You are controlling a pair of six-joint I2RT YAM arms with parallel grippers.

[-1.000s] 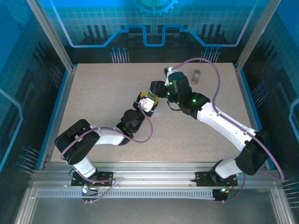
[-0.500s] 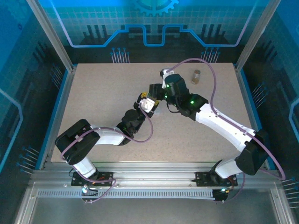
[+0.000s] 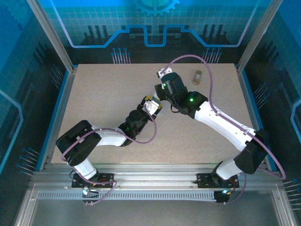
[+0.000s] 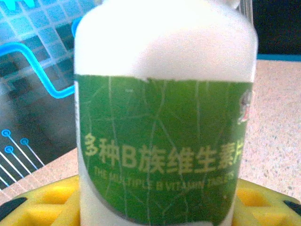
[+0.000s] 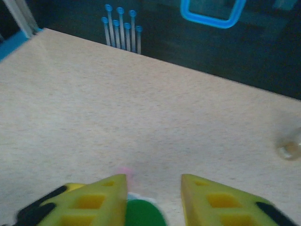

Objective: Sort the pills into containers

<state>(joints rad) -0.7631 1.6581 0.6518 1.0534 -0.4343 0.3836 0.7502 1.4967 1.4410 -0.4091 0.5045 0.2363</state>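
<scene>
Right gripper has turned almost in place since the earlier frame, staying over the left gripper [image 3: 151,106]; left arm has edged down slightly; brownish vial [image 3: 197,76] has not shifted.

Left gripper is clamped on the white bottle [image 4: 164,117]; its yellow fingers [image 4: 42,202] sit on either side of the bottle's lower body; bottle is held upright off the surface [image 3: 103,94], near the middle, green label with printed text facing the left wrist camera.

Right gripper is narrow, fingers still apart; the bottle's green cap [image 5: 141,214] sits low between them, against the left-hand finger in the right wrist view; cannot tell whether the pads actually grip the cap, since the frame edge cuts it off.

Pink speck [image 5: 124,171] shows just beyond the tip of that same finger; blurred, possibly a pill, not certain; cannot tell if it lies on the surface or on the bottle.

Brownish vial stands upright on the surface near the far right corner, well apart from both grippers; it also shows at the right edge of the right wrist view.
</scene>
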